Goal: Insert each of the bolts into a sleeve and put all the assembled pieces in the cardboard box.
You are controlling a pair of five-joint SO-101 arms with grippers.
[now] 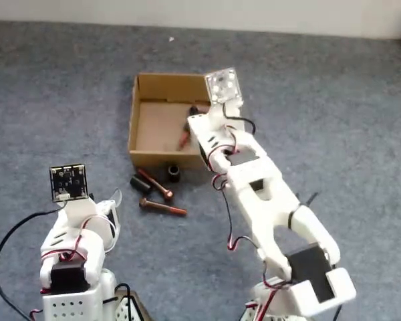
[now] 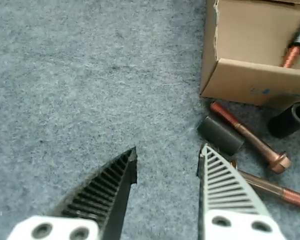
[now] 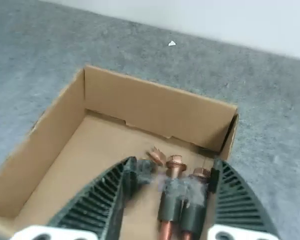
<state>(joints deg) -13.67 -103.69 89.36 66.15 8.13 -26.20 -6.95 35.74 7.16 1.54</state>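
Right gripper [image 3: 173,165]: is hanging wide open over the cardboard box [image 3: 155,107], gripping nothing; sleeved bolts [image 3: 170,210] are lying on the box floor between its jaws, as finished pieces. Left gripper [image 2: 169,149]: is hovering open and empty above the bench [image 2: 65,75], facing two bare bolts [image 2: 280,189] and two loose sleeves [image 2: 292,119], probably the next job.

We are making out no legible text, number or sign; we are noticing a faint bluish print [image 2: 275,91] on the cardboard box's [image 2: 240,80] outer wall, too blurred to read.
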